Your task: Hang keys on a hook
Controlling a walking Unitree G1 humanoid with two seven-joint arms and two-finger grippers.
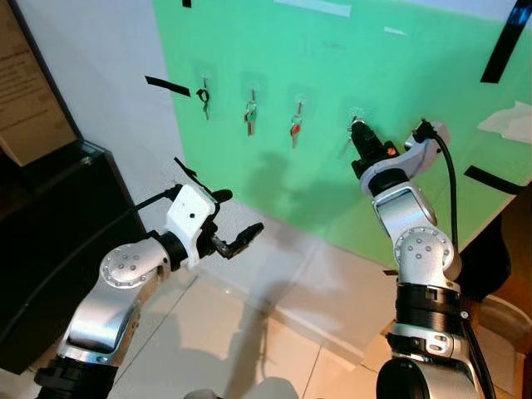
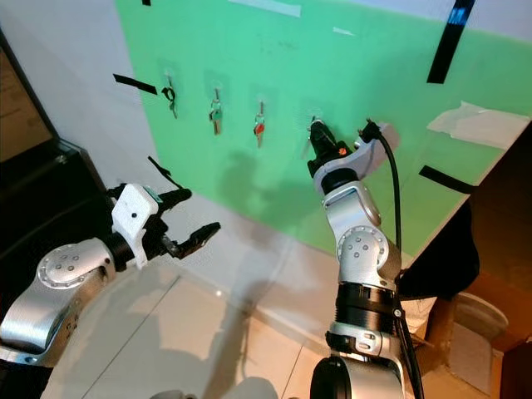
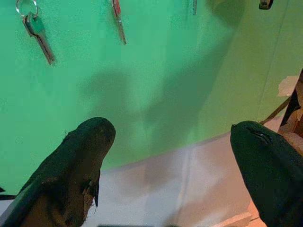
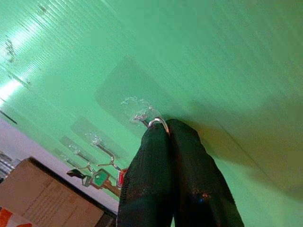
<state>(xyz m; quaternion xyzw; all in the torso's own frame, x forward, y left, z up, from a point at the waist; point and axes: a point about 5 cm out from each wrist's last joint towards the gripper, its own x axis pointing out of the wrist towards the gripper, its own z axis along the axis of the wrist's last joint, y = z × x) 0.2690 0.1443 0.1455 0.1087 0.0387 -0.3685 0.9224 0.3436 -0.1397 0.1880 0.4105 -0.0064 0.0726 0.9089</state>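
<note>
A green board (image 1: 332, 50) on the wall carries a row of clear hooks. Three of them hold keys: a black key (image 1: 204, 98), a green-headed key (image 1: 249, 115) and a red-headed key (image 1: 295, 126). My right gripper (image 1: 358, 130) is raised to the fourth hook (image 4: 136, 113), fingers shut on a silver key ring (image 4: 159, 123) that touches the hook. A thin key (image 1: 347, 148) seems to dangle just below. My left gripper (image 1: 239, 213) hovers open and holds nothing, lower and to the left, off the wall.
A black cabinet (image 1: 50, 241) stands at the left. Black tape strips (image 1: 166, 85) mark the board. A white ledge (image 1: 332, 291) runs along the wall's foot above the tiled floor (image 1: 216, 332). Cardboard (image 2: 490, 332) stands at the right.
</note>
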